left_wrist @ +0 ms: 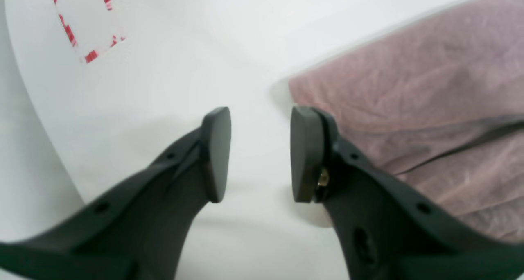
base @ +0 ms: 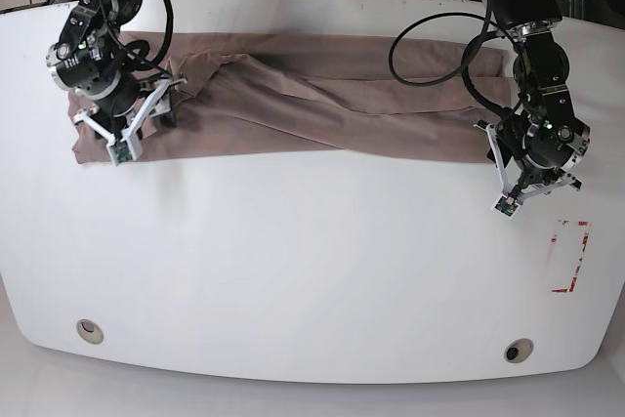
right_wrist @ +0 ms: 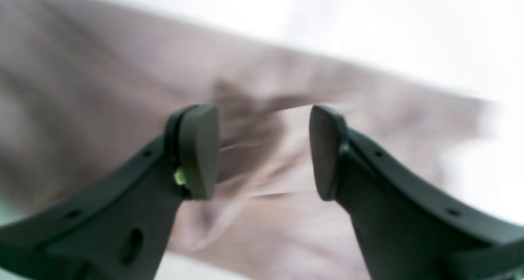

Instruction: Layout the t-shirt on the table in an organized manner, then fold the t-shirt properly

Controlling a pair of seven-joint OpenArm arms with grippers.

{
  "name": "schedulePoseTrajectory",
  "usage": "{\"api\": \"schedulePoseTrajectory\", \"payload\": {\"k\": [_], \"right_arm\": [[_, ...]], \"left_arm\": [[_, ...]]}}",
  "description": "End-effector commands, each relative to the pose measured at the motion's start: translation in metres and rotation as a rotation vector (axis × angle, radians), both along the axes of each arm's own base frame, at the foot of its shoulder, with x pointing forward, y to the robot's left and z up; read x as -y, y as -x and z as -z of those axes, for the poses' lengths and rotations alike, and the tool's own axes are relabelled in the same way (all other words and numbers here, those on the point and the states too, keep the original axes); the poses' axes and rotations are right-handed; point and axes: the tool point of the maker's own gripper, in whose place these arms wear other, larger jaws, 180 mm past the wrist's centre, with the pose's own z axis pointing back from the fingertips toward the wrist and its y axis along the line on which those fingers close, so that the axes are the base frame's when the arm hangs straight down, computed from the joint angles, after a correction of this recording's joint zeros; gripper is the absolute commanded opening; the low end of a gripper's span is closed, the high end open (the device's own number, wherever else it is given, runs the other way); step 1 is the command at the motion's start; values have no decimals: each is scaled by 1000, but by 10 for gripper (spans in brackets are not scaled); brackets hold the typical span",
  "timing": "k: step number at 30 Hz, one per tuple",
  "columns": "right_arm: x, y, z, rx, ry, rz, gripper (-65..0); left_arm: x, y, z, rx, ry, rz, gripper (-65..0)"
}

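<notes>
1. The t-shirt [base: 293, 104] lies as a long folded band across the far half of the table [base: 312, 271], running from about 9 o'clock to 3 o'clock in the base view. Diagonal creases cross its middle.
2. Left gripper [left_wrist: 260, 154]: jaws stand apart at a moderate gap with only bare white tabletop between them. Nothing is held. The right-hand pad [left_wrist: 306, 153] sits just beside the shirt's end edge; contact cannot be confirmed.
3. In the base view this gripper [base: 530, 158] hangs at the band's 3 o'clock end.
4. Right gripper [right_wrist: 264, 151]: jaws parted, no cloth pinched between the pads. Mauve fabric [right_wrist: 123, 87] fills the blurred view beneath it.
5. In the base view the right gripper [base: 132, 122] is over the band's 9 o'clock end.
6. A red-white tape rectangle [base: 570, 256] lies at roughly 4 o'clock on the table, apart from the shirt.
7. Two round grommet holes [base: 89, 330] sit near the front edge.
</notes>
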Motion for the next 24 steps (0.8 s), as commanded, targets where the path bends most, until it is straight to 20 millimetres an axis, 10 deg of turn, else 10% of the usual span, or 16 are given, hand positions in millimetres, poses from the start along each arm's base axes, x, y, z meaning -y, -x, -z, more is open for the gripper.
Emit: {"api": "schedulePoseTrajectory", "payload": {"k": [1, 14, 24], "right_arm": [[4, -16, -11, 45, 15, 8, -322], [11, -32, 42, -42, -91, 66, -323], [66, 23, 57, -134, -13, 162, -419]], "left_arm": [[-1, -10, -13, 46, -5, 6, -422], [-2, -9, -13, 44, -7, 6, -422], [-3, -9, -13, 44, -10, 5, -422]]}}
